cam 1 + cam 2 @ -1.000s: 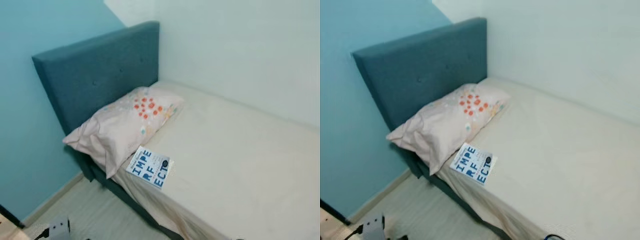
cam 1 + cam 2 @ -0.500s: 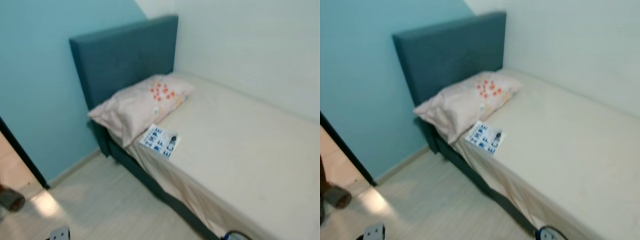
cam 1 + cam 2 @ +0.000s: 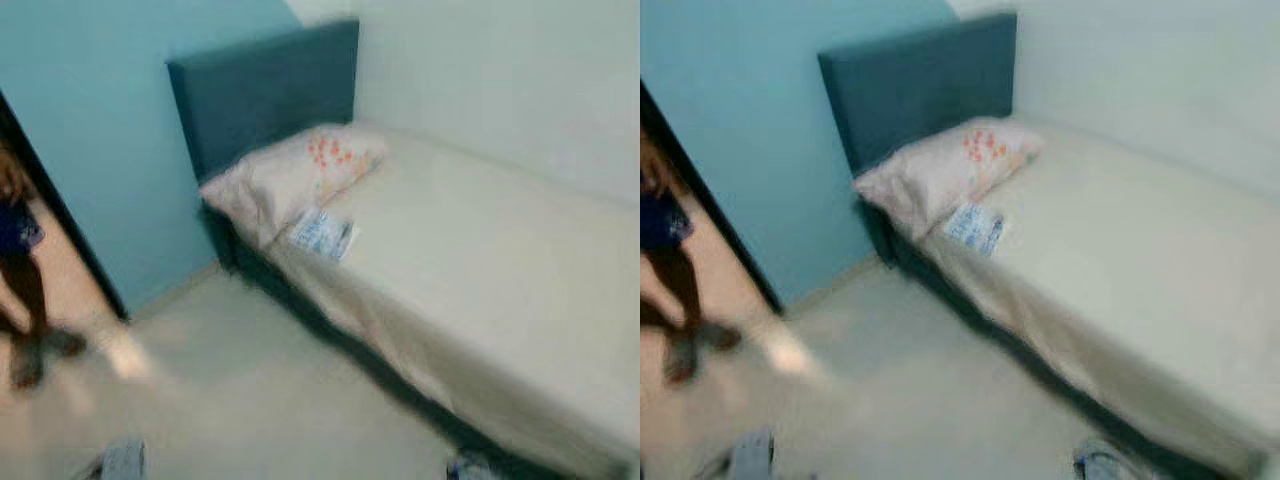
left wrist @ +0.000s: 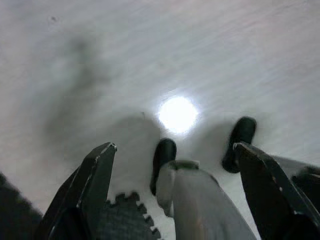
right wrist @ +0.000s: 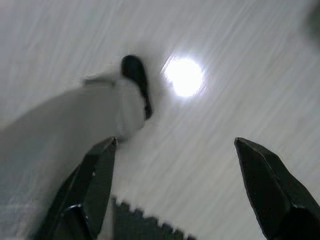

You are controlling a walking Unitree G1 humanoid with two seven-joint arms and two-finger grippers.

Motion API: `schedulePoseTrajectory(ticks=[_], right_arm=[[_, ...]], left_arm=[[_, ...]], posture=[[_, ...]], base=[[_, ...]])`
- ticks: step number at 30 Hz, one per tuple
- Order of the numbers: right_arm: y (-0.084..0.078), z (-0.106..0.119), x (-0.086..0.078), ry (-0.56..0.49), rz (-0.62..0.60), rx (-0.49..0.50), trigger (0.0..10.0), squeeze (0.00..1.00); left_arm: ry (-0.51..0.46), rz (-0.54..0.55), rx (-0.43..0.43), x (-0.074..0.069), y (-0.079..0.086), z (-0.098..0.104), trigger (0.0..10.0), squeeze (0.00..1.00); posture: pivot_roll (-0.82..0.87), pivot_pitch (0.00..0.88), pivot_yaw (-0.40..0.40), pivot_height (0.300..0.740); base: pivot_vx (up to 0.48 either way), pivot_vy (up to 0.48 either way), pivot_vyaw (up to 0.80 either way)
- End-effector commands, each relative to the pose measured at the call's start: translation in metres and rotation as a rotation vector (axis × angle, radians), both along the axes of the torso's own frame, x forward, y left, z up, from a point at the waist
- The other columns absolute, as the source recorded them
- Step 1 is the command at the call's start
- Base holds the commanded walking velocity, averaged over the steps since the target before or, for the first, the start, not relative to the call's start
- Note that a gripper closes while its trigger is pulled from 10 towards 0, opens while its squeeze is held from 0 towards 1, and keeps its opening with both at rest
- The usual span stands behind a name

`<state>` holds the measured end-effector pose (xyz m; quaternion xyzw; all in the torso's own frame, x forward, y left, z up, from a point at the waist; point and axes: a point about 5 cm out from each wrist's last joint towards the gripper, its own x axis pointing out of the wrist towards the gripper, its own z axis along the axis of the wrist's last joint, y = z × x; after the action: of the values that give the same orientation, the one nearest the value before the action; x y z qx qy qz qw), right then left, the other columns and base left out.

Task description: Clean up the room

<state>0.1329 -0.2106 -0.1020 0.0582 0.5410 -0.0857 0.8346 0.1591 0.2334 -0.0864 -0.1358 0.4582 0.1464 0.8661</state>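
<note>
One person (image 3: 25, 280) stands at the left, blurry | pillow (image 3: 290, 175) then book (image 3: 322, 232), maybe a booklet, lie on the bed (image 3: 480, 260) | left gripper (image 4: 175, 192) and right gripper (image 5: 175, 187) hang over the floor (image 3: 250, 400), fingers apart.

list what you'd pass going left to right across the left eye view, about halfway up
A person in the doorway → the blue wall → the pillow → the book on the bed's edge → the bare sheet of the bed.
</note>
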Motion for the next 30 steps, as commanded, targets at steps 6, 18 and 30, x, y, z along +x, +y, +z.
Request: schedulePoseTrajectory(ticks=[6, 18, 30], right_arm=[[0.0, 0.0, -0.001, 0.005, -0.004, 0.003, 10.0, 0.0], [0.001, -0.002, -0.004, 0.01, -0.014, 0.011, 10.0, 0.0], [0.001, -0.002, -0.006, 0.018, -0.013, 0.007, 10.0, 0.0]], left_arm=[[-0.013, -0.043, -0.024, 0.003, 0.002, 0.002, 10.0, 0.0], [-0.002, -0.059, 0.001, 0.008, 0.002, 0.004, 10.0, 0.0], [0.009, -0.079, 0.015, 0.008, 0.001, 0.004, 10.0, 0.0]], posture=[[-0.07, 0.049, 0.03, 0.74], [-0.06, 0.047, 0.034, 0.74], [-0.07, 0.053, 0.039, 0.74]], base=[[0.0, 0.0, 0.0], [0.0, -0.228, 0.0], [0.0, 0.0, 0.0]])
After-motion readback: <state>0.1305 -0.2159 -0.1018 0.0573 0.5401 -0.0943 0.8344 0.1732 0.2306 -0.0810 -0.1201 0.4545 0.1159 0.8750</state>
